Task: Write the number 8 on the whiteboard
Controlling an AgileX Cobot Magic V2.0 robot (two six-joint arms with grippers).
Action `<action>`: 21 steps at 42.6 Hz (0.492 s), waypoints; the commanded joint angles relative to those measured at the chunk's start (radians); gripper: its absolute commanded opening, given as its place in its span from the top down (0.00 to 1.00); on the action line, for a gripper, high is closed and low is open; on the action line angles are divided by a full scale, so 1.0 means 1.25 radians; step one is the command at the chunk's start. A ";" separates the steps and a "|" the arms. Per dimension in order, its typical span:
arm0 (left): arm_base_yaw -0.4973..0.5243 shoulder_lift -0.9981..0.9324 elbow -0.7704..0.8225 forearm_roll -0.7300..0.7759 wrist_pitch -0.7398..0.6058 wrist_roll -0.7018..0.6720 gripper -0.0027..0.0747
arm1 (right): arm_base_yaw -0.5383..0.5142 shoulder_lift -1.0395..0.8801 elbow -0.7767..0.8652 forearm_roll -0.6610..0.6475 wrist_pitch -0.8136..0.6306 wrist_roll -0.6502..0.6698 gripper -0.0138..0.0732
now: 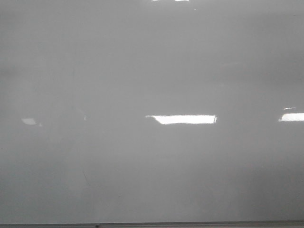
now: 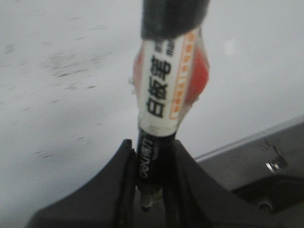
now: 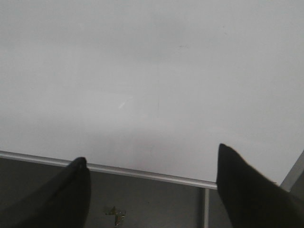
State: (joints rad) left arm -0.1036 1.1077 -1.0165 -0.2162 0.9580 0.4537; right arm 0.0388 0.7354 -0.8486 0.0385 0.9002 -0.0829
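Left tool point(image 2: 151, 185) clamped a whiteboard marker point(image 2: 164, 95) above the whiteboard point(image 2: 61, 95).
Right tool point(image 3: 152, 190) hung with fingers apart, empty, over the board's metal edge strip point(image 3: 142, 172); no 8 was visible.

Marker pen point(image 2: 164, 90): black barrel, white label with black Chinese characters and an orange strip, red patches on either side; upright at frame centre, slightly blurred. Dark grey surface point(image 3: 142, 199) along the bottom of the right wrist view, bearing a small crumpled scrap point(image 3: 115, 214). Metal bracket with screws point(image 2: 273, 164) at lower right of the left wrist view.
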 commanded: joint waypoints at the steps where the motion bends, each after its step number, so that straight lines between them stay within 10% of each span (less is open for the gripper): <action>1: -0.066 0.015 -0.060 -0.092 0.028 0.105 0.99 | -0.001 0.008 -0.028 0.040 -0.035 -0.046 0.18; 21: -0.467 0.204 -0.169 -0.052 0.077 0.231 0.99 | 0.091 0.146 -0.070 0.373 0.058 -0.494 0.19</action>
State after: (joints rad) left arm -0.6294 1.3695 -1.1907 -0.2782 1.0776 0.7227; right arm 0.1027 0.8984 -0.8907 0.4111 0.9898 -0.5650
